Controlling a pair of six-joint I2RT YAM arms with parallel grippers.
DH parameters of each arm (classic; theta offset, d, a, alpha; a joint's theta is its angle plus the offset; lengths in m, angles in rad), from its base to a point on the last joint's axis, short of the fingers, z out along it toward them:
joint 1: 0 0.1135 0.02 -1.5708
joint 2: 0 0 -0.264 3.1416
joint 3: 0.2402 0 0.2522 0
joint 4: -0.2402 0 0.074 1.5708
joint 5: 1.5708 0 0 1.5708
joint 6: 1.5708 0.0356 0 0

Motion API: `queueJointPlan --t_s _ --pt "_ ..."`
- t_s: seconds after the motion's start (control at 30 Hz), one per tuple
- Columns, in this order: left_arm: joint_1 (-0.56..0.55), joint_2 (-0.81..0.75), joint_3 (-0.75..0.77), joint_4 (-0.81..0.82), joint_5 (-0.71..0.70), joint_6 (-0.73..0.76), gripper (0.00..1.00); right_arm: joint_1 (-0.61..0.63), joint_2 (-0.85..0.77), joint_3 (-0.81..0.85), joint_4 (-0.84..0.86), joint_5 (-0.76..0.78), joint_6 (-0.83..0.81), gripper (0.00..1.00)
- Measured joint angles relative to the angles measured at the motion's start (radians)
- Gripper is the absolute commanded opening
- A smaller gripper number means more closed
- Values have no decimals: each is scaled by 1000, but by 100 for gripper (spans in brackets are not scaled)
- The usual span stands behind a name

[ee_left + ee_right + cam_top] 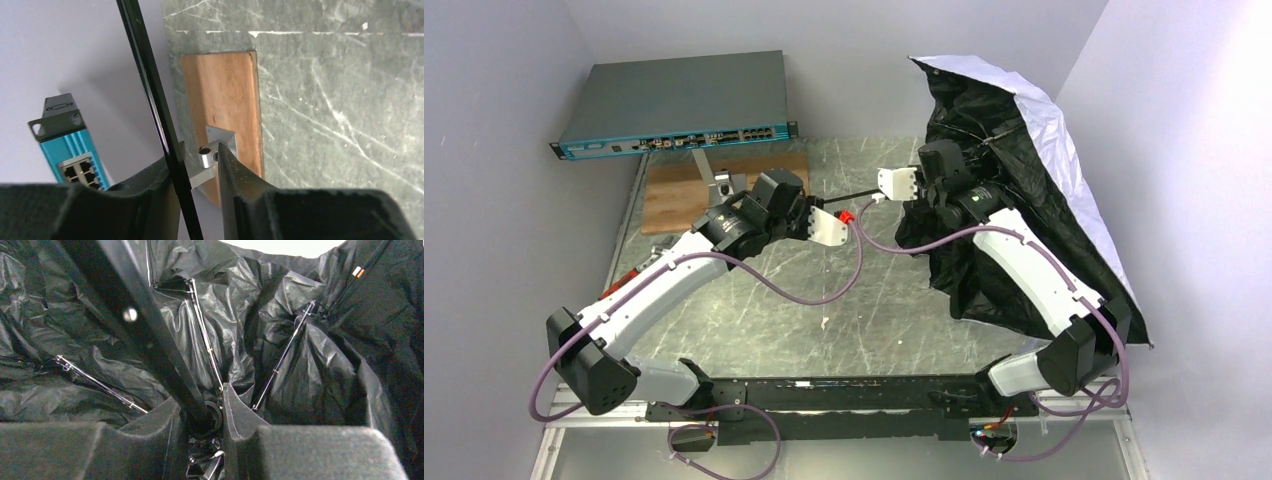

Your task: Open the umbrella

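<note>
The umbrella lies half open at the right of the table, silvery outside, black inside, its ribs slack. Its thin black shaft runs left from the canopy. My right gripper reaches into the canopy. In the right wrist view it is shut on the black ring round the shaft. My left gripper sits around the shaft's near end. In the left wrist view the shaft passes between its fingers, against one finger, with a gap to the other. The white handle is not seen.
A blue-faced network switch stands at the back left and shows in the left wrist view. A wooden board with a metal bracket lies before it. A small red part sits by the left gripper. Walls close both sides.
</note>
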Motion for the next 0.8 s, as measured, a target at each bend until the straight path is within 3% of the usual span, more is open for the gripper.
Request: queueJointPlan --t_s 0.33,0.8 --pt "22 -10 -38 105 76 -162 0 -152 0 -50 121 -225 -149 4" --pt "47 -40 -78 181 94 -199 0 -297 28 -32 255 -480 -301 5"
